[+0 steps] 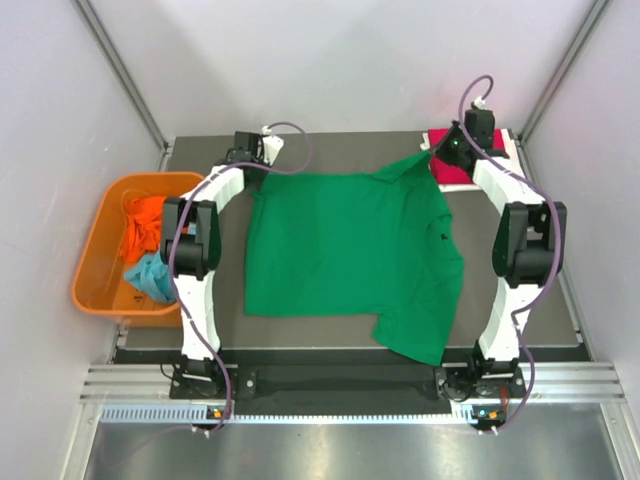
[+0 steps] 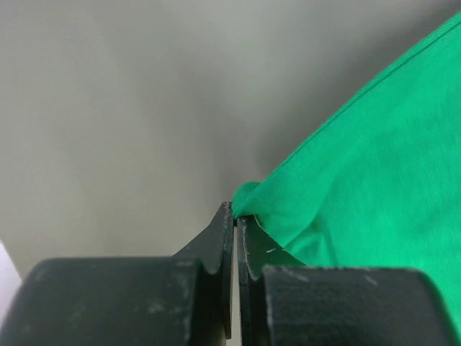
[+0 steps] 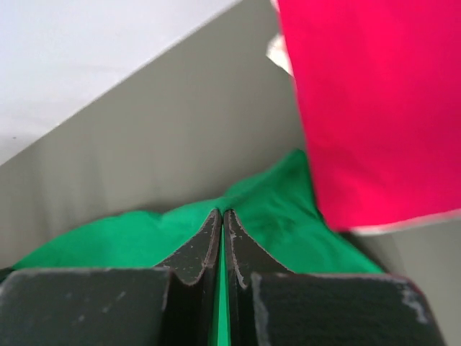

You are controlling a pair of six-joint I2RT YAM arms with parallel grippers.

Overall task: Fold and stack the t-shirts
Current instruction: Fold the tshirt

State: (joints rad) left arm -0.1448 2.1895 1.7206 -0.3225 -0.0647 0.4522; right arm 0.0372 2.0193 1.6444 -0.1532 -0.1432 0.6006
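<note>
Where the green t-shirt (image 1: 345, 245) lies spread across the table (image 1: 300, 335), my left gripper (image 2: 235, 216) and right gripper (image 3: 221, 216) each clamp shut on its far edge.

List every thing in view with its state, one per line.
green t-shirt: unfolded, spread on the table.
red t-shirt: folded, far right corner.
orange t-shirt: crumpled in the tub.
blue t-shirt: crumpled in the tub.
left gripper: shut on green t-shirt.
right gripper: shut on green t-shirt.
</note>
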